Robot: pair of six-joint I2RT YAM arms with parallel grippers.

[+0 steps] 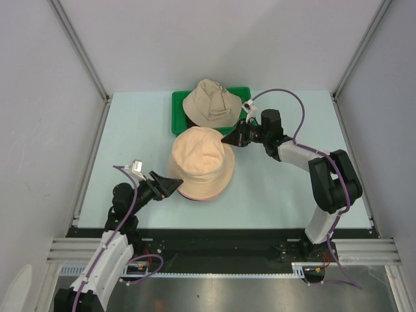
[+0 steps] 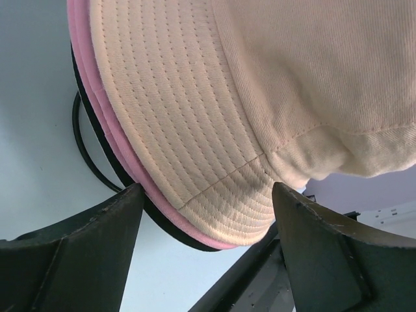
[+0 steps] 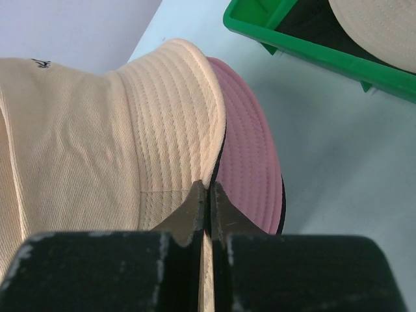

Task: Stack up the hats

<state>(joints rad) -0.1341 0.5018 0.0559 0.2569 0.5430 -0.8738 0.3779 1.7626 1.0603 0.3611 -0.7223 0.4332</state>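
A stack of hats sits mid-table: a peach-beige hat [image 1: 201, 159] on top, a pink hat [image 3: 250, 175] under it, and a black brim [image 2: 162, 221] at the bottom. My right gripper [image 1: 229, 138] is shut on the far-right brim edge of the peach-beige hat [image 3: 175, 130], with the jaws [image 3: 208, 190] pinched together on the fabric. My left gripper [image 1: 174, 185] is open at the stack's near-left brim. The brim [image 2: 214, 162] hangs between its fingers [image 2: 84, 247] without touching them. A second beige hat [image 1: 211, 103] rests on the green tray.
The green tray [image 1: 179, 120] stands at the back centre, just behind the stack; it also shows in the right wrist view [image 3: 305, 49]. A black wire loop [image 2: 79, 136] shows under the stack. Grey walls enclose the table on three sides.
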